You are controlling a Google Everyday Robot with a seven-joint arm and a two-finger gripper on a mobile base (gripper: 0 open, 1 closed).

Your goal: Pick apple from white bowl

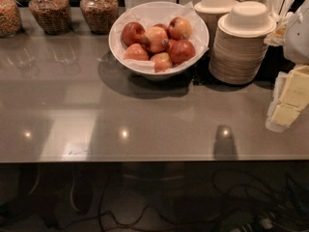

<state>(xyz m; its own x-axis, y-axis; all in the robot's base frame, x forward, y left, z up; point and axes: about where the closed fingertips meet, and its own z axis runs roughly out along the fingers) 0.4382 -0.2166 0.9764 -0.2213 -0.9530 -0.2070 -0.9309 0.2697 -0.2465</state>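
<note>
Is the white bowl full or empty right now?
Full: the white bowl holds a heap of red-yellow apples on its paper lining, reaching about rim height. The gripper is in view at the right edge.

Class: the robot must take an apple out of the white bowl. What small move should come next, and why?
Probably swing the gripper, at the right edge, left toward the white bowl: it hangs well apart from the apples piled there.

A glossy grey-brown counter (145, 115) fills the view, mirroring small spots of light (124, 134). Below its front edge lies a dark floor (159, 202) strewn with cables (116, 219). The tool (289, 98) hangs at the right edge, over the counter.
</note>
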